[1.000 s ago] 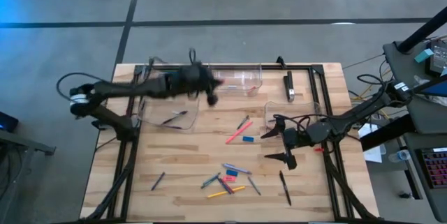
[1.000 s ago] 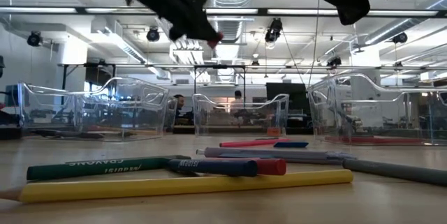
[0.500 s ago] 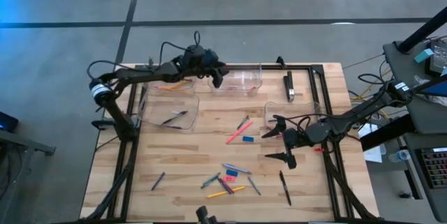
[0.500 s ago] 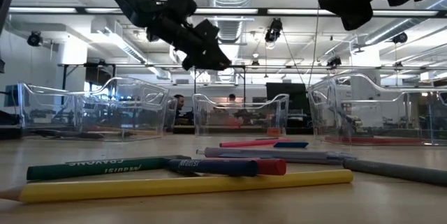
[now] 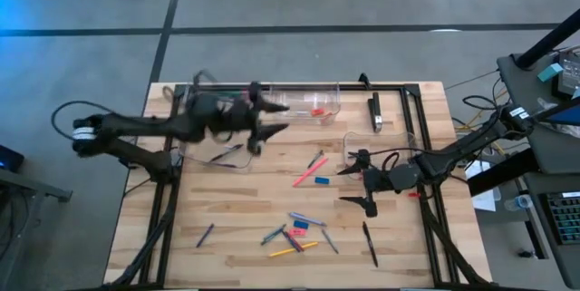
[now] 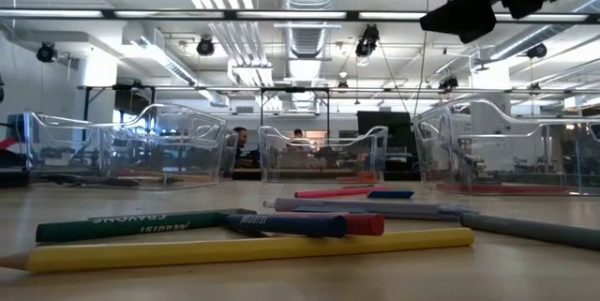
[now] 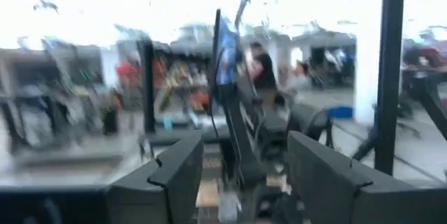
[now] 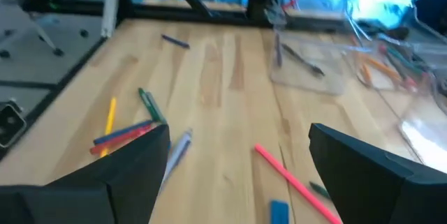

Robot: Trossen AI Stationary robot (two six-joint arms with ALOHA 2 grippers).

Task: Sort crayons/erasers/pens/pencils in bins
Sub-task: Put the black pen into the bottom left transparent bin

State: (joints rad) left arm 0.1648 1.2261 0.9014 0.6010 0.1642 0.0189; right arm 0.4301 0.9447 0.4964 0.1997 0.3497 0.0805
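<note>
My left gripper point(image 5: 272, 120) hovers open and blurred between the far middle bin point(image 5: 306, 102) and the left bin point(image 5: 217, 150), holding nothing; its wrist view point(image 7: 241, 182) looks into the room. A red eraser point(image 5: 317, 111) lies on the floor of the far middle bin. My right gripper point(image 5: 350, 185) hangs open above the table in front of the right bin point(image 5: 376, 146), over a pink pencil point(image 8: 286, 175) and a blue eraser point(image 8: 278, 210). Crayons, pens and a yellow pencil point(image 6: 253, 249) lie flat in a cluster point(image 5: 294, 232) near the front.
The far left bin point(image 5: 217, 108) holds orange pencils and the left bin holds pens. A black pen point(image 5: 370, 244) and another pen point(image 5: 206, 234) lie loose near the front edge. A black frame rail point(image 5: 410, 119) runs along the table's right side.
My left gripper carried the red eraser toward the far edge over the far middle bin and opened, letting go of it; the eraser now lies in that bin. The gripper has since swung back toward the near side, fingers still apart.
</note>
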